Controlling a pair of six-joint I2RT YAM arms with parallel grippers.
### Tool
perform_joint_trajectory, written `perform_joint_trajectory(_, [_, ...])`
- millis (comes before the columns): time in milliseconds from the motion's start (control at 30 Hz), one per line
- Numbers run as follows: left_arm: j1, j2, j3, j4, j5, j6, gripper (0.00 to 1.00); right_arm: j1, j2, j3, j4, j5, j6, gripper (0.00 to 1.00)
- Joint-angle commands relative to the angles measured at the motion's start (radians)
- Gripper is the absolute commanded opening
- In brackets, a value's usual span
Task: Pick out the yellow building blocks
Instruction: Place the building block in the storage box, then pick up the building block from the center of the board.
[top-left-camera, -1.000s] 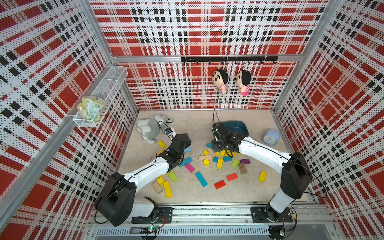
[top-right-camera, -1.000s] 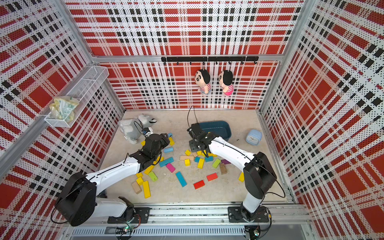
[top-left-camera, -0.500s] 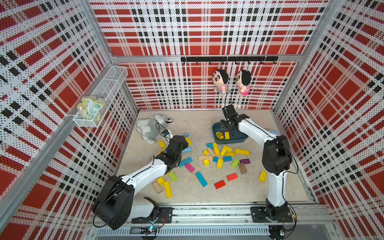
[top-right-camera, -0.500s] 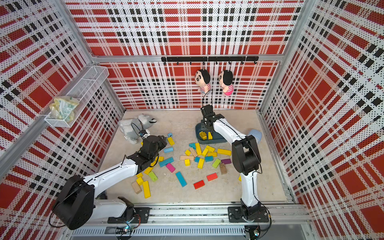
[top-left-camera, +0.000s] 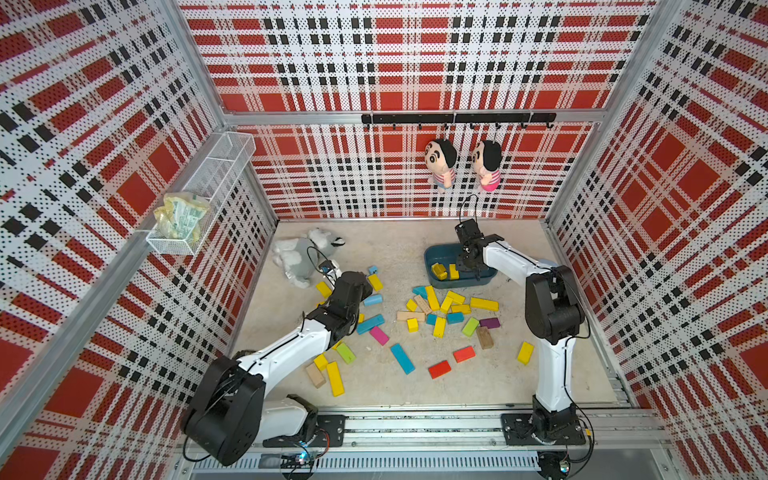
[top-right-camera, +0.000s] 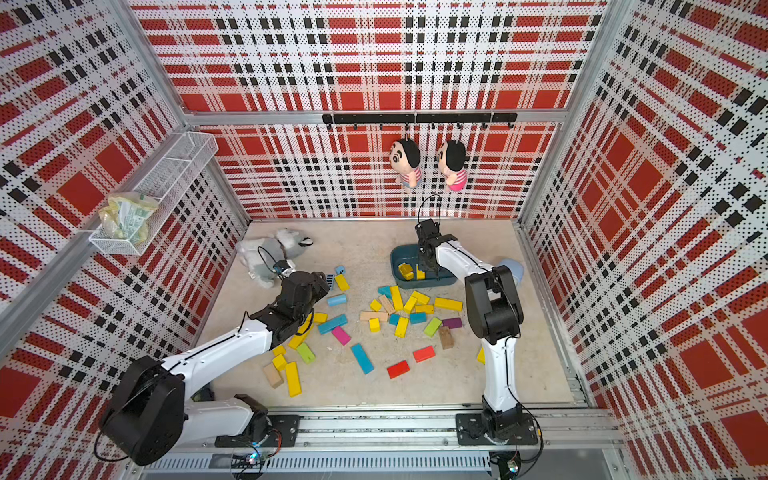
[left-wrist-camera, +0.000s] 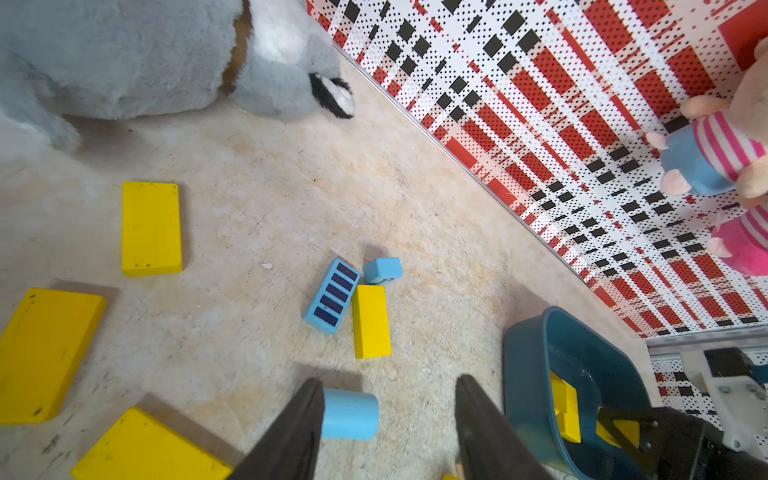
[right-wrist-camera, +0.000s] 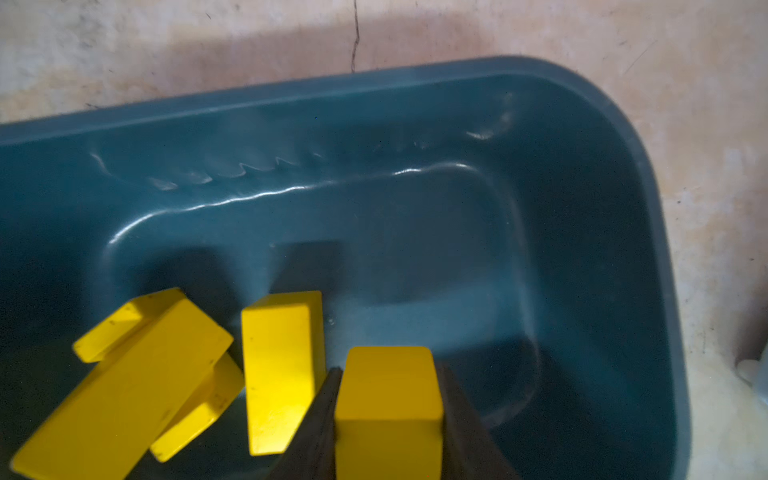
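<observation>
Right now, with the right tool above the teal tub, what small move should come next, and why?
Probably open the right tool. It is shut on a yellow block that hangs over the teal tub, where other yellow blocks already lie, so letting go should drop it in.

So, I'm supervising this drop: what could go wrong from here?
The right tool holds a yellow block over the teal tub, beside the yellow blocks inside; released, it may land on them and tip. The open left tool hangs by a light blue cylinder and might grab that, not the yellow brick beyond.
</observation>
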Motion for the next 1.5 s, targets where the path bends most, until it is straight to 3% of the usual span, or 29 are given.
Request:
perform_joint_trajectory(0, [0.021, -0.021, 0.0, -0.035, -0.008, -0.004, 0.54, -0.008, 0.022, -0.025, 0.02, 0.003, 0.012, 0.25])
perform_joint_trajectory(167, [0.049, -0.023, 0.03, -0.094, -0.016, 0.005, 0.54, -0.01, 0.042, -0.046, 0.038, -0.009, 0.02, 0.32])
perform_joint_trajectory(367, [0.088, -0.031, 0.041, -0.12, 0.007, 0.009, 0.54, -0.009, 0.036, -0.085, 0.069, -0.017, 0.03, 0.51])
perform_joint_trajectory(533, [0.095, -0.016, 0.067, -0.168, -0.006, 0.014, 0.53, -0.01, 0.013, -0.096, 0.077, -0.025, 0.033, 0.58])
perform_joint_trajectory(700, [0.095, -0.022, 0.06, -0.197, 0.008, 0.005, 0.53, -0.01, -0.102, -0.128, 0.103, -0.007, 0.029, 0.62])
perform_joint_trajectory(833, [0.084, -0.022, 0.029, -0.221, 0.049, 0.002, 0.54, 0.002, -0.249, -0.218, 0.183, -0.098, 0.033, 0.62])
perform_joint_trajectory(1100, [0.02, -0.018, -0.014, -0.315, 0.107, -0.007, 0.55, 0.185, -0.443, -0.424, 0.232, -0.125, 0.056, 0.61])
perform_joint_trajectory(1300, [-0.034, 0.003, -0.036, -0.368, 0.115, -0.039, 0.57, 0.301, -0.488, -0.518, 0.254, -0.152, 0.099, 0.61])
perform_joint_trajectory(1467, [-0.016, 0.045, -0.03, -0.379, 0.091, -0.058, 0.59, 0.32, -0.469, -0.511, 0.244, -0.158, 0.093, 0.61])
